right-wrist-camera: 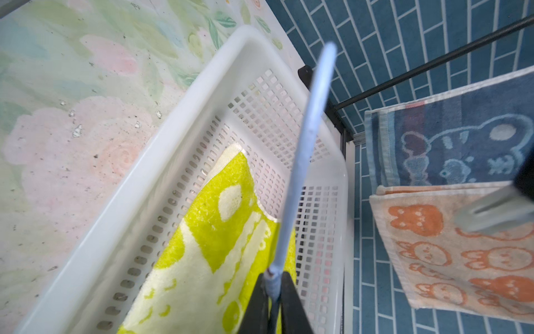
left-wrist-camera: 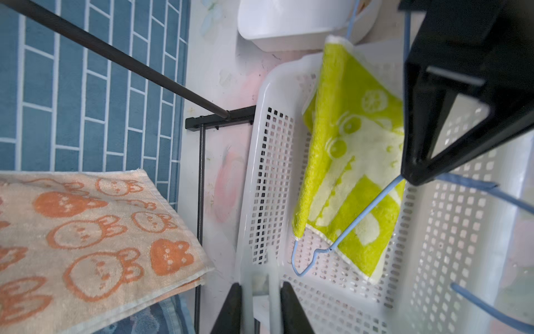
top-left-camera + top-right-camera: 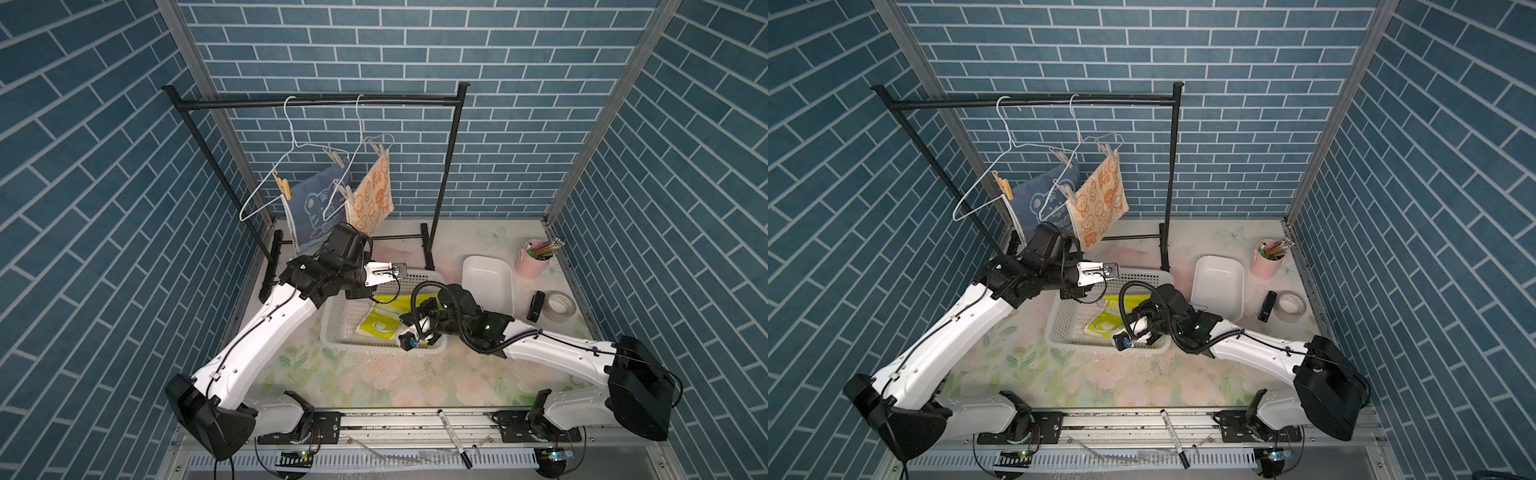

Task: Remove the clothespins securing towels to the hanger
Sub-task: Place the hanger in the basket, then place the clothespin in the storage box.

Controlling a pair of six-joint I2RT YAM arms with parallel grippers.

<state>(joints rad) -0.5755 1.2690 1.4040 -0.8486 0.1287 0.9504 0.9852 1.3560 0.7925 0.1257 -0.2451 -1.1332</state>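
Two white hangers point(image 3: 266, 199) hang on the black rack point(image 3: 316, 102). A denim-blue towel point(image 3: 309, 208) is pinned by a tan clothespin point(image 3: 283, 185) and a grey one point(image 3: 335, 157). An orange bunny towel point(image 3: 372, 195) is pinned by two grey clothespins point(image 3: 347, 195). A yellow-green towel point(image 2: 346, 162) lies in the white basket point(image 3: 332, 334) with a blue hanger point(image 1: 300, 162). My left gripper point(image 2: 261, 284), at the basket's far rim, is shut on a pale clothespin point(image 2: 274, 289). My right gripper point(image 1: 274, 274), over the basket, pinches the blue hanger's wire.
A white tray point(image 3: 488, 286) sits right of the basket. To the right of it stands a pink cup of pencils point(image 3: 534, 259). A black stapler point(image 3: 536, 306) and a tape roll point(image 3: 560, 306) lie at the right edge. A marker point(image 3: 453, 432) rests on the front rail.
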